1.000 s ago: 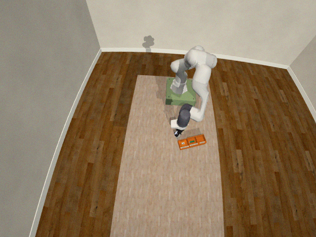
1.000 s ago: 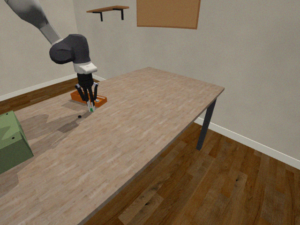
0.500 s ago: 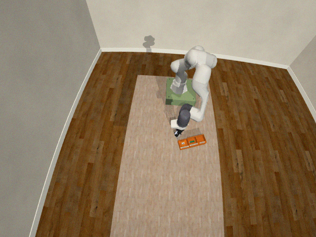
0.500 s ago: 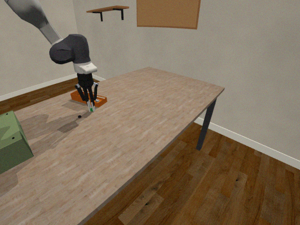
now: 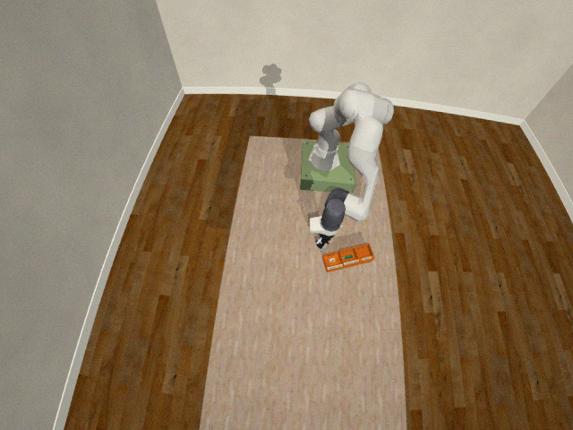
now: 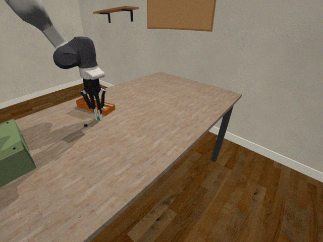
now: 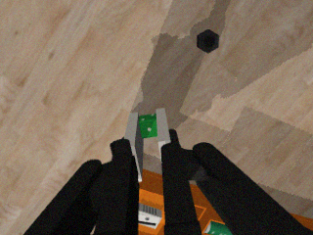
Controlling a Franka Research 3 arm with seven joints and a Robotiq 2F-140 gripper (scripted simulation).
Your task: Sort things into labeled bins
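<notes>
My gripper (image 6: 98,117) (image 7: 149,124) is shut on a small green die with white pips (image 6: 98,118) (image 7: 149,126). It is low at the table, beside the left end of the orange bins. A black hexagonal nut (image 6: 86,125) (image 7: 207,41) lies on the table near the fingers. Three orange bins stand joined in a row. The left bin (image 5: 326,261) holds a white and grey thing (image 5: 331,260) (image 7: 149,215). The middle bin (image 5: 343,253) holds a green thing (image 5: 348,256) (image 7: 218,228). The right bin (image 5: 363,252) shows nothing inside. The labels are too small to read.
The green base block (image 5: 329,179) (image 6: 16,159) of the arm stands on the table (image 5: 305,347) (image 6: 146,145), behind the gripper. The bins are close beside the fingers. Arm shadows fall around the nut.
</notes>
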